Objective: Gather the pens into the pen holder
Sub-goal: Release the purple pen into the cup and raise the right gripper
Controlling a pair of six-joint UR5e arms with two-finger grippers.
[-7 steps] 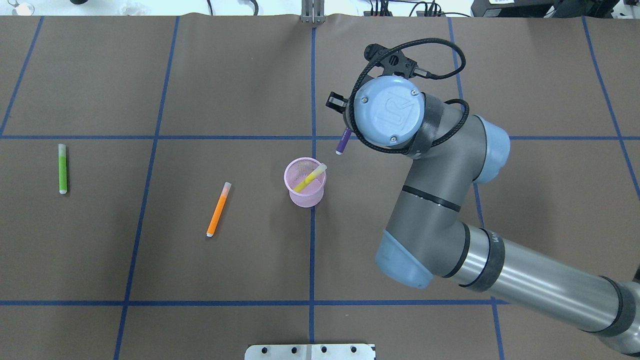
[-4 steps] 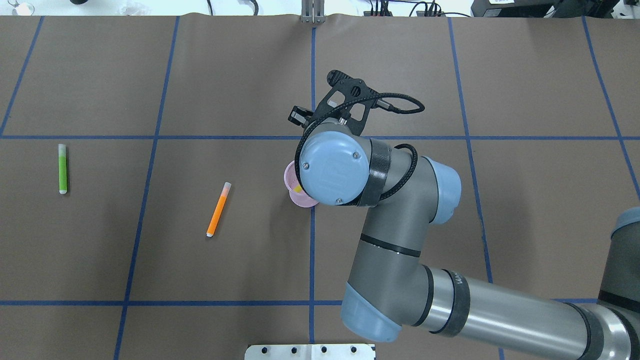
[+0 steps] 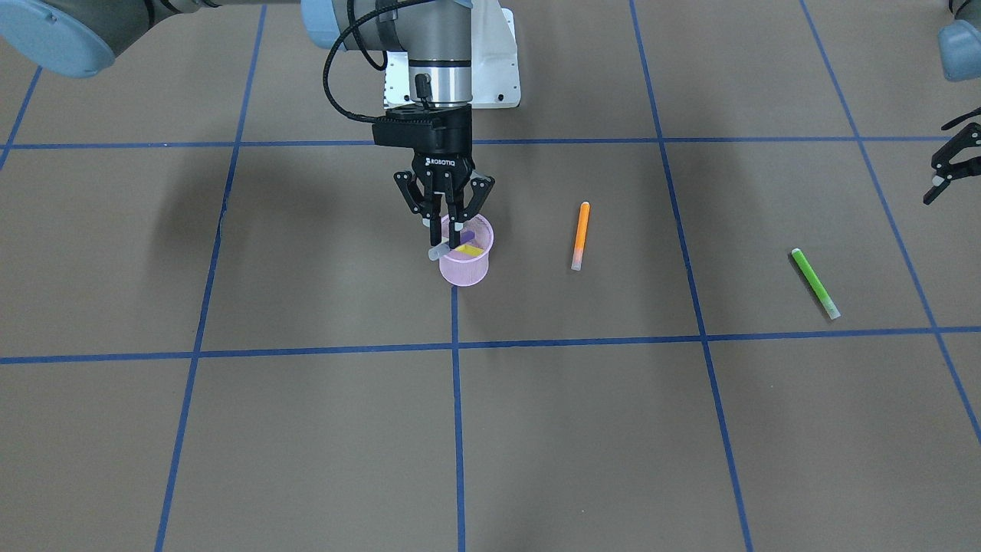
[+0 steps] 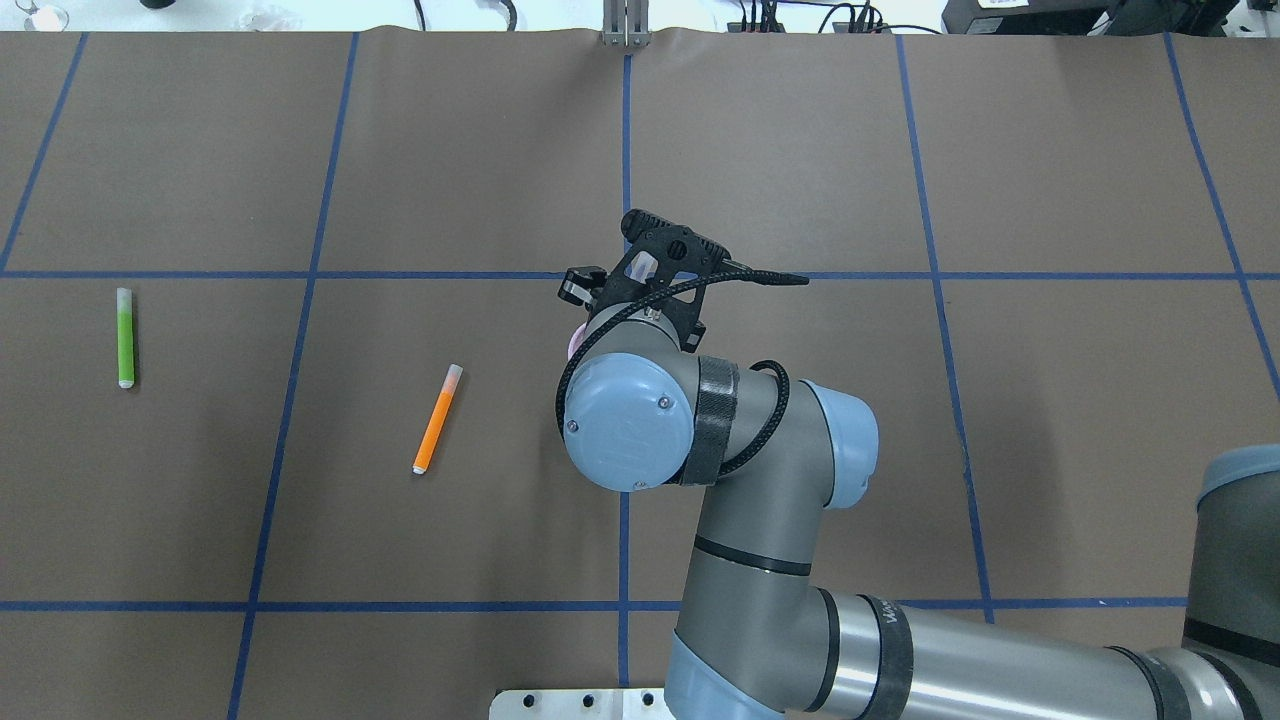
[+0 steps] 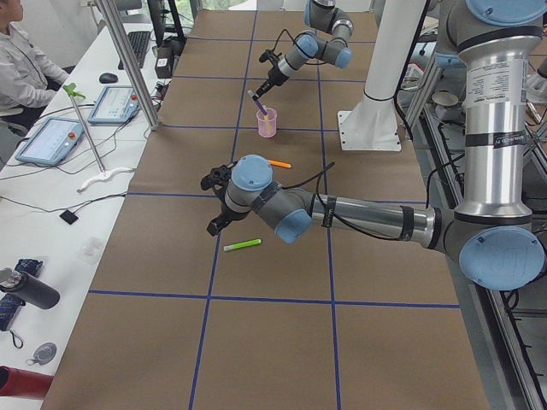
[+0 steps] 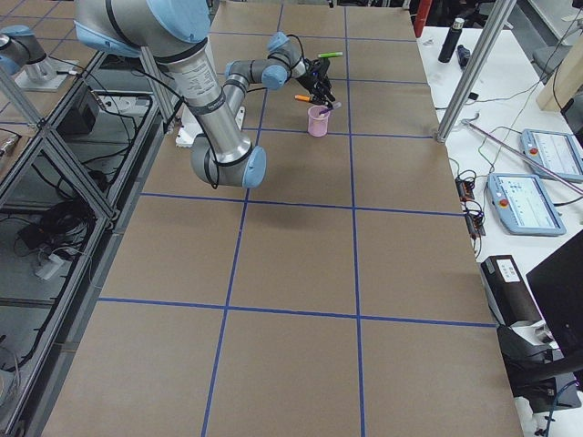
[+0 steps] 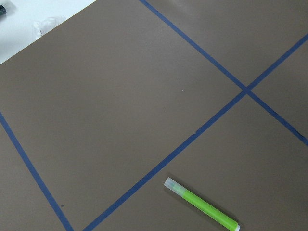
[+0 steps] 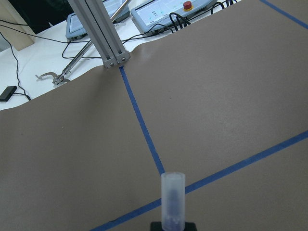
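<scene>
The purple pen (image 3: 466,238) looks to have its lower end just inside the pink pen holder (image 3: 465,272), with my right gripper (image 3: 451,223) clamped on it right over the rim. Worry: the yellow pen (image 3: 470,250) leaning in there jams it, or I clip the rim and tip that light cup when letting go.

A robotics lab: teach pendants (image 6: 524,202), aluminium framing (image 8: 101,33) and a tape-gridded table (image 4: 450,150).

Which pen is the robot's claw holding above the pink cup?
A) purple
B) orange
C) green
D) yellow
A: the right gripper is shut on the purple pen just over the pen holder, while the yellow pen already leans inside it.
</scene>
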